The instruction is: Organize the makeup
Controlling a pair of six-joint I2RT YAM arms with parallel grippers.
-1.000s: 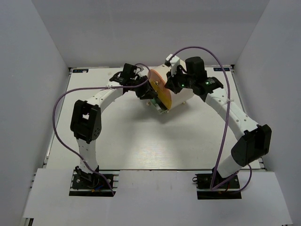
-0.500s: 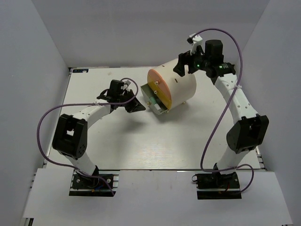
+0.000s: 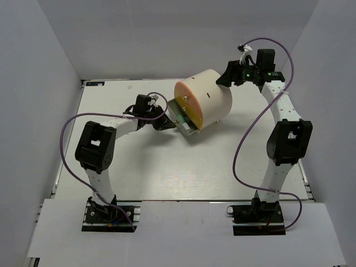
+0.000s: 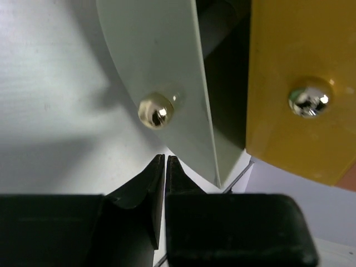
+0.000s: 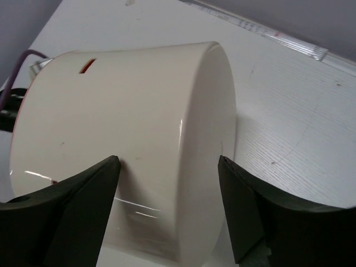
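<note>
Left arm (image 3: 119, 124) and right arm (image 3: 286, 114) alike — white link shells, black joint housings, black jaws; a purple cable (image 3: 267, 38) loops off each, and a green light (image 3: 243, 71) glows on the right wrist.

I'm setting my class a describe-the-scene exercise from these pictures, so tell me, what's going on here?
Two robot arms are working around a cream drum with an orange face, lying on its side on the table. A pale green drawer juts from its lower front. The left gripper, shut on nothing, sits just short of the drawer's gold knob. The right gripper is open by the drum's rear end, not gripping it. A green and white tube, perhaps makeup, shows in the drawer.
</note>
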